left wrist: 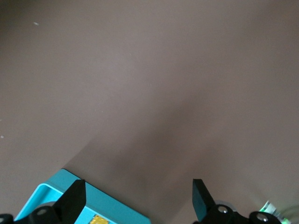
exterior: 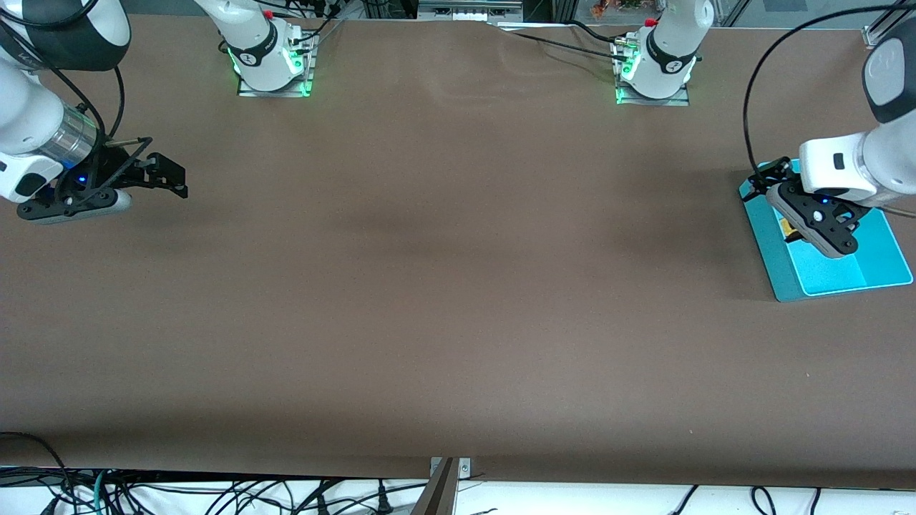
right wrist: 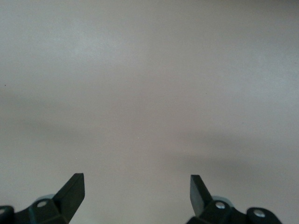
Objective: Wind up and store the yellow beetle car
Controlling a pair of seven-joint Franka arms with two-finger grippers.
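Yellow beetle car (exterior: 789, 229) in teal bin (exterior: 876, 265), under spread left claw (exterior: 769, 177).

1. The yellow beetle car (exterior: 789, 228) showed only as a small yellow sliver inside the teal tray (exterior: 859, 275), the rest covered by the left end effector (exterior: 766, 179) hanging over it; its shape, windows and wheels could not be made out.
2. In the left wrist view the car (left wrist: 97, 220) was cut off by the picture's edge, as was most of the tray (left wrist: 51, 191).
3. The end of the tray nearest the robots' bases was hidden under the left arm's wrist in the front view.
4. The right arm ran off the front view's edge, and the right end effector (exterior: 168, 180) was seen side-on there.
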